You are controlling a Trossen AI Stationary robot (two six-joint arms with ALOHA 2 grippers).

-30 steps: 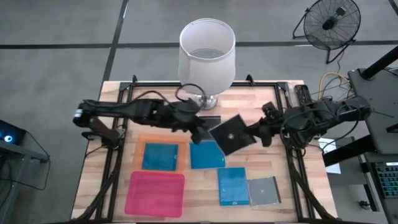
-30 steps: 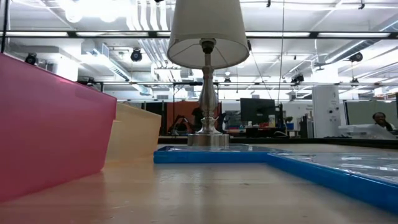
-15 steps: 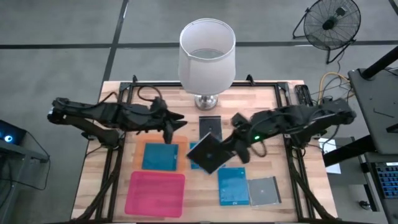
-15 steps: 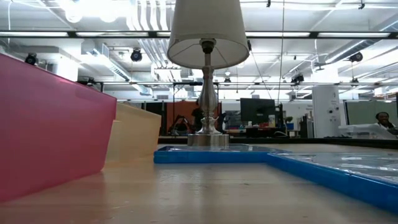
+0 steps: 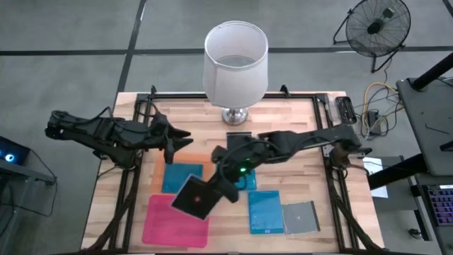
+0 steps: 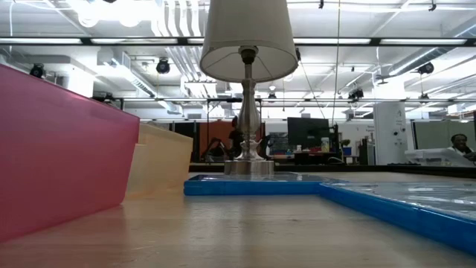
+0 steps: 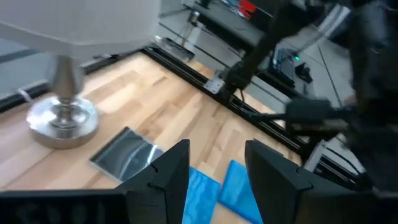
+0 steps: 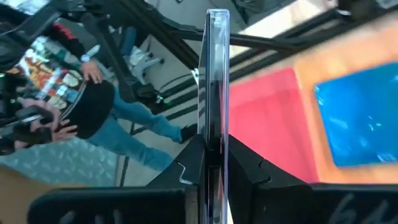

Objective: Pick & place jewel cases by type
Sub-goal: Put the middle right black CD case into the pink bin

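Your right gripper [image 5: 221, 185] reaches to the lower centre of the high view, its fingers pinched on a dark jewel case [image 5: 196, 200] held edge-on above the pink bin [image 5: 164, 223] — whether the case touches it is hard to judge. Your left gripper [image 5: 181, 140] is drawing back at centre left near the orange bin [image 5: 177, 159], fingers parted with nothing between them. Blue cases [image 5: 265, 211] and a silvery case [image 5: 300, 217] lie at lower right — another dark case [image 7: 124, 153] rests near the lamp [image 5: 236, 60].
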